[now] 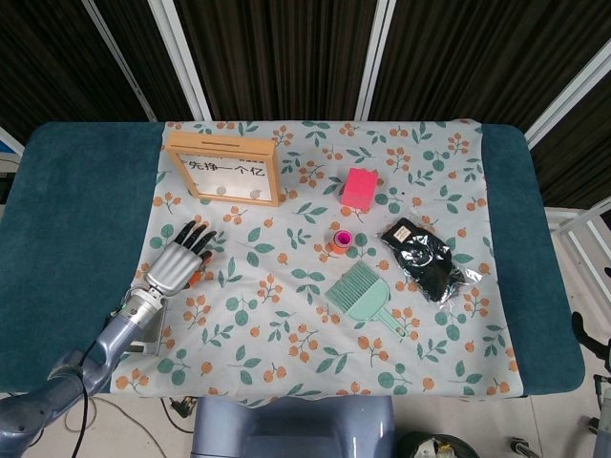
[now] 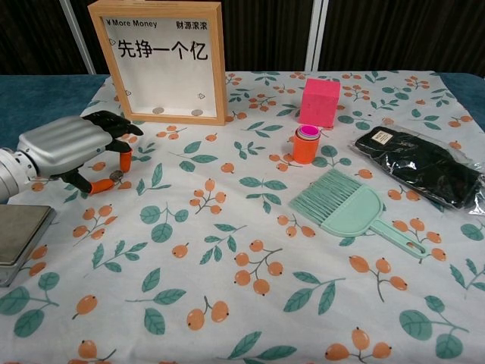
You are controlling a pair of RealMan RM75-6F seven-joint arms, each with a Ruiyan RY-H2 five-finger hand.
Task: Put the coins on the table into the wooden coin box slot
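The wooden coin box [image 1: 226, 170] stands upright at the back left of the floral cloth, its slot along the top edge; two coins lie inside at its bottom [image 2: 158, 111]. My left hand [image 1: 177, 262] hovers low over the cloth in front of the box, also seen in the chest view as the left hand [image 2: 68, 148]. Its orange-tipped thumb and a finger pinch a small silver coin [image 2: 115, 175] just above the cloth. The right hand shows in neither view.
A pink box [image 2: 319, 101] and an orange cup [image 2: 305, 144] stand mid-table. A mint dustpan brush [image 2: 345, 205] lies in front of them, a black packet [image 2: 420, 163] to the right. A grey flat plate [image 2: 19, 235] sits at the left edge.
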